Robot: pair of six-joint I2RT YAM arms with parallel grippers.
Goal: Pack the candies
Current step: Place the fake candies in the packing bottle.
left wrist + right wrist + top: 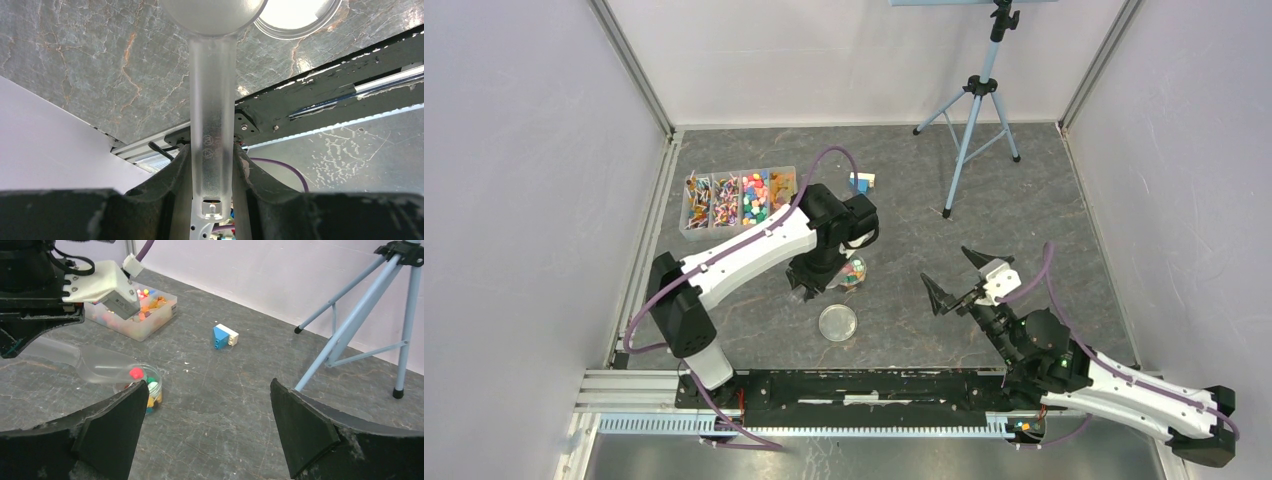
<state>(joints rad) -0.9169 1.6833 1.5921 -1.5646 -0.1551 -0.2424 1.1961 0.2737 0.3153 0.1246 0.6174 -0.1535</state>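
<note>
Left claw (pixel 212 156) pinches a frosted plastic scoop (pixel 212 95); right claw (pixel 209 386) gapes empty.

A fixed overhead camera behind the arm bases looks down on the whole surface (pixel 1024 220). The left wrist view hugs a clear scoop (pixel 212 125), facing the base rail (pixel 325 97); the low right wrist view shares the tripod (pixel 350 320) with overhead.

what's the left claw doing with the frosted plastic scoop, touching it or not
Touching. The left wrist view shows the left claw clamped on the frosted translucent plastic scoop: both black fingers press against its handle, no gap either side.
</note>
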